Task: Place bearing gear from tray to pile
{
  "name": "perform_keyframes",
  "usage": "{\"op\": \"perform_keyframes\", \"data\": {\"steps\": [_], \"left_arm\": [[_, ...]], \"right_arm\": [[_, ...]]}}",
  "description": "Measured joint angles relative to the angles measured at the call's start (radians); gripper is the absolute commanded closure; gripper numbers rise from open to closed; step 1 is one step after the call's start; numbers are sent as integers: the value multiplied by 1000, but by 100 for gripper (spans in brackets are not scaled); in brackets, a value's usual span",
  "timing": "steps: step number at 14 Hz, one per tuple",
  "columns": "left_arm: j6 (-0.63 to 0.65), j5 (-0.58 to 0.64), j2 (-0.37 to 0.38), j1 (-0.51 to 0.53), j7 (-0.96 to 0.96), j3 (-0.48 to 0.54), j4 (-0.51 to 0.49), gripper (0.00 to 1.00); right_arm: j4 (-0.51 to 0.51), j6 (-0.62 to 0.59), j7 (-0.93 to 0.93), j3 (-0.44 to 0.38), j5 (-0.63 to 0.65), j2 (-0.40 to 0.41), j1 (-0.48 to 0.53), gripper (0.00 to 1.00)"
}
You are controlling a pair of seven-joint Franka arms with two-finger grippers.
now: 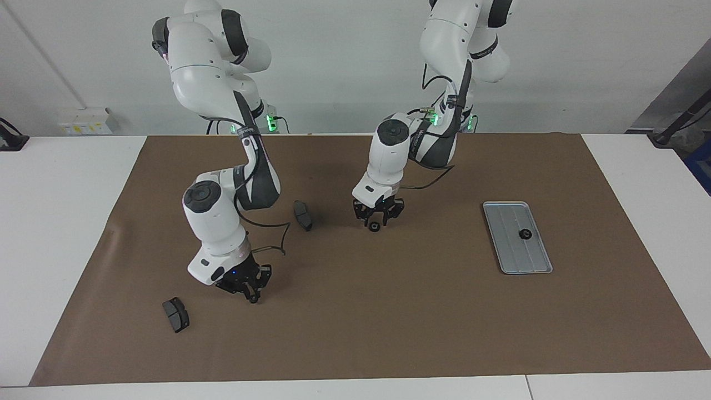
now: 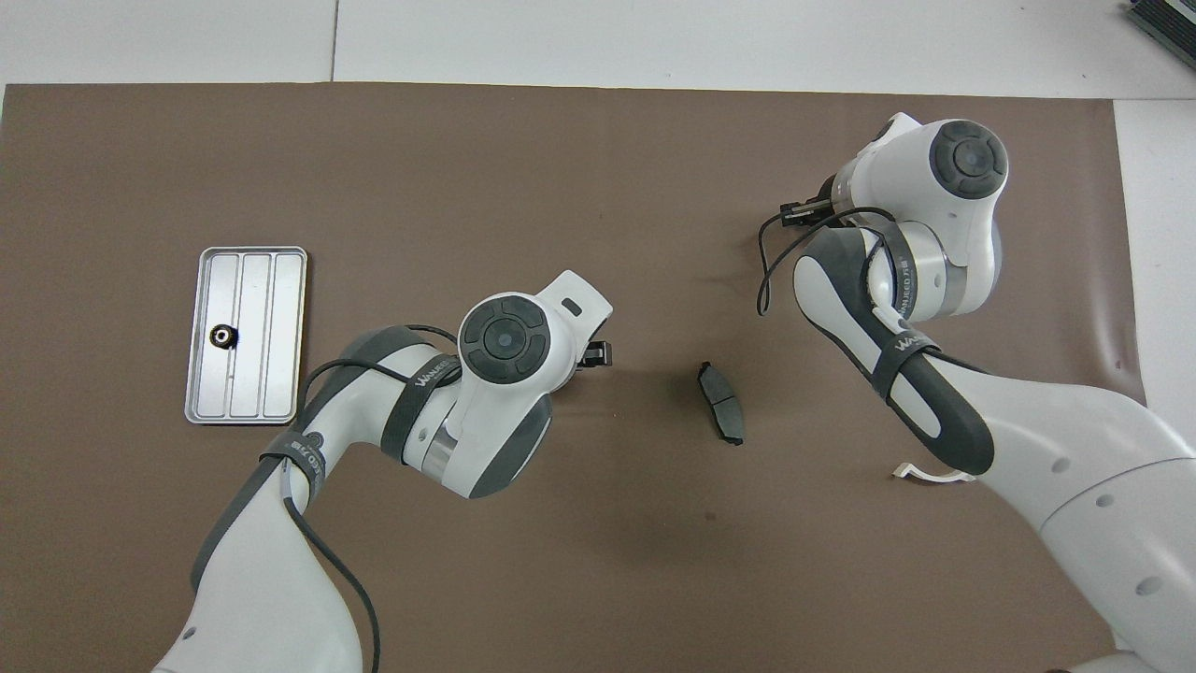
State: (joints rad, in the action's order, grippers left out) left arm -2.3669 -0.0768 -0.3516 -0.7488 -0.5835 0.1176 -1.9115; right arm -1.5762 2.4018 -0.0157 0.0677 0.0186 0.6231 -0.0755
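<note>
The silver-grey ridged tray lies toward the left arm's end of the brown mat. One small black bearing gear lies on it. My left gripper hangs low over the middle of the mat, open above a second small bearing gear. The pile is scattered: one dark brake pad lies beside the left gripper. Another brake pad lies farther out, by my right gripper. A white half-ring bracket peeks out under the right arm.
The brown mat covers most of the white table. Both arms' cables hang close to the grippers. The right arm's gripper stands over the mat next to the farther brake pad.
</note>
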Motion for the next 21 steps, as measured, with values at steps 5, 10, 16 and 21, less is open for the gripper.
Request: {"op": "perform_keyframes", "data": {"steps": [5,10,16,21], "left_arm": [[17,0,55,242,94,20,25,0],[46,0,78,531,495,24,9,0],[12,0,77,680,772,22,-69,10],[-90,0,73,680,727,18,-173,36]], "right_arm": [[13,-37,108,27,0,-57,-12,0],[15,-146,396,199,95,-129,-47,0],[-4,-159,808,380,347,-76,-154,0],[-8,-157,940,465,493,27,-188,0]]}}
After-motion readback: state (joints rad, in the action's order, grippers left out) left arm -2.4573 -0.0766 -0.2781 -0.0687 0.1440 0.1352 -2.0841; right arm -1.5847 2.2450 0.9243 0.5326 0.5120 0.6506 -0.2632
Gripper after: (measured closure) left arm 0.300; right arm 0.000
